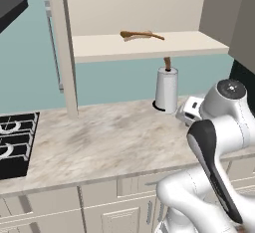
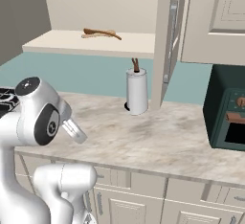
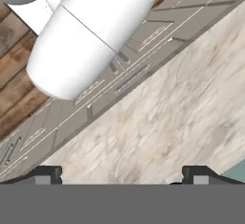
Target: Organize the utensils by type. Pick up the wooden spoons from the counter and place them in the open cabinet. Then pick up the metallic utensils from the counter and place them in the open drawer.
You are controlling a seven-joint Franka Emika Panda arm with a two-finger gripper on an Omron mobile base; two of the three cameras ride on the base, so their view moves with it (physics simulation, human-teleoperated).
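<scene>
Two wooden spoons point(image 1: 141, 35) point(image 2: 99, 34), one pale and one darker brown, lie together on the shelf of the open cabinet point(image 1: 149, 48) point(image 2: 72, 43). The marbled counter point(image 1: 109, 137) point(image 2: 158, 137) point(image 3: 182, 98) below bears no utensil that I can see. My gripper point(image 3: 123, 174) is open with nothing between its fingertips point(image 3: 48, 173). It hovers over the counter near its front edge, and the grey cabinet fronts run diagonally past in the hand view. The metallic utensils and the open drawer are out of view.
A white paper towel roll point(image 1: 166, 88) point(image 2: 137, 92) stands at the back of the counter under the shelf. A black stove point(image 1: 15, 142) lies at the left, and a dark green oven point(image 2: 227, 113) sits at the right. The cabinet's door point(image 2: 168, 36) hangs open.
</scene>
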